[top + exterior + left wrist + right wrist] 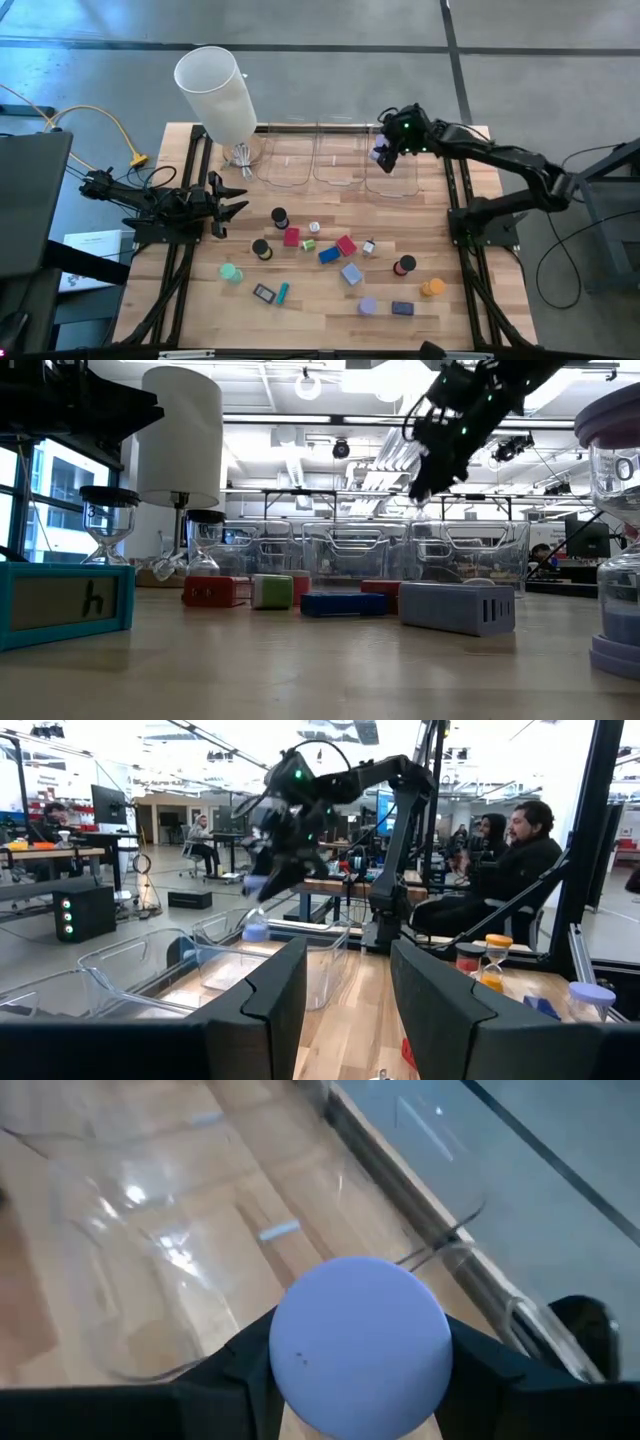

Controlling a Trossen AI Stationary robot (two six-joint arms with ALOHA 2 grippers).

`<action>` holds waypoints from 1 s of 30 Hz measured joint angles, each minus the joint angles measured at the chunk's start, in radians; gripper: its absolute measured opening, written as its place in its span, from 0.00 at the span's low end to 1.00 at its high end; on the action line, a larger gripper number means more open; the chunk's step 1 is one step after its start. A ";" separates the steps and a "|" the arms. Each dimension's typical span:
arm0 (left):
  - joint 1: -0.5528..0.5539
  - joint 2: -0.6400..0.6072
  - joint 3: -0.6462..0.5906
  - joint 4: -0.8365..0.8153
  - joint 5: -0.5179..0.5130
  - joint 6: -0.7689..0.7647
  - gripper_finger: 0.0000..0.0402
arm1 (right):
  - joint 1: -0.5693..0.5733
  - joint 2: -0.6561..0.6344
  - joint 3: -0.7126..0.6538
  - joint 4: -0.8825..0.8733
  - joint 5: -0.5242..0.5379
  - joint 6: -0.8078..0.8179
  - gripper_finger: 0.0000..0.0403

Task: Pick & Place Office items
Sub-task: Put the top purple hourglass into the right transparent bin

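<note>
One lavender piece (358, 1342) is clamped by the right gripper (385, 152) over the rightmost clear bin (392, 172); released off-centre, it could strike the rim. Left gripper (228, 205) waits, fingers parted, empty.

Right gripper (385, 152) raised over the table's (330, 310) far right edge, arm stretched inward, fingers clamped on a lavender piece (358, 1344). Left gripper (235, 200) raised at the table's left edge, fingers parted.

A wooden table (200, 300) carries 3 clear bins (338, 160) along its far edge, a tall white cylinder (217, 92) at the far left corner, and scattered office items (330, 255) mid-table.
</note>
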 joint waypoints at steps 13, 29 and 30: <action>0.000 0.000 0.000 0.000 0.000 0.000 0.36 | -0.037 0.243 -0.022 0.155 0.140 0.055 0.44; 0.000 0.000 0.000 0.001 -0.002 0.027 0.36 | -0.060 0.294 -0.022 0.185 0.180 0.114 0.51; 0.000 0.000 0.000 0.001 -0.002 0.027 0.36 | -0.060 0.301 -0.022 0.184 0.180 0.114 0.52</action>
